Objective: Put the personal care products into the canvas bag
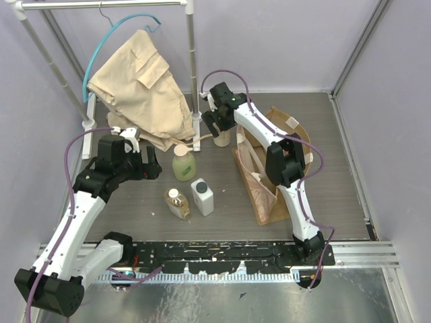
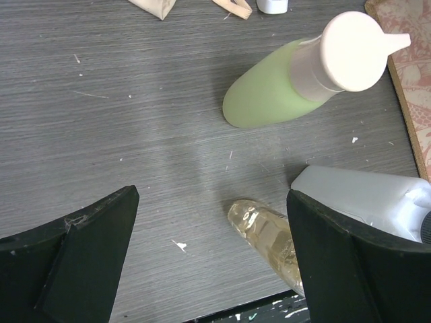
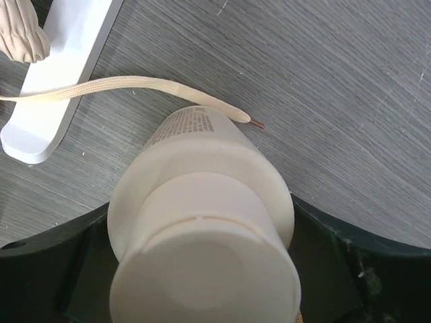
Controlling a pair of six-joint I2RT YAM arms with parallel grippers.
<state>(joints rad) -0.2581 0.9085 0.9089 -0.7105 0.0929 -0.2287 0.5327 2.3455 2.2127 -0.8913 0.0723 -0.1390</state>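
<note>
The cream bottle (image 3: 202,222) is flanked by the jaws of the right gripper (image 1: 219,129) far back on the table (image 1: 135,195), just beside the garment (image 1: 138,87). Contact cannot be told. The left gripper (image 2: 212,202) is held wide open over bare table, left of the green bottle (image 1: 183,165), amber bottle (image 1: 178,204) and white bottle (image 1: 202,196). The canvas bag (image 1: 259,192) is set near their right.

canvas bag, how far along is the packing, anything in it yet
Done: nothing; all four bottles are on the table, outside the canvas bag. In hand: the right gripper straddles the cream bottle, though a firm grip is not clear. To do: bag that one, plus the green bottle, amber bottle and white bottle near the open left gripper.
</note>
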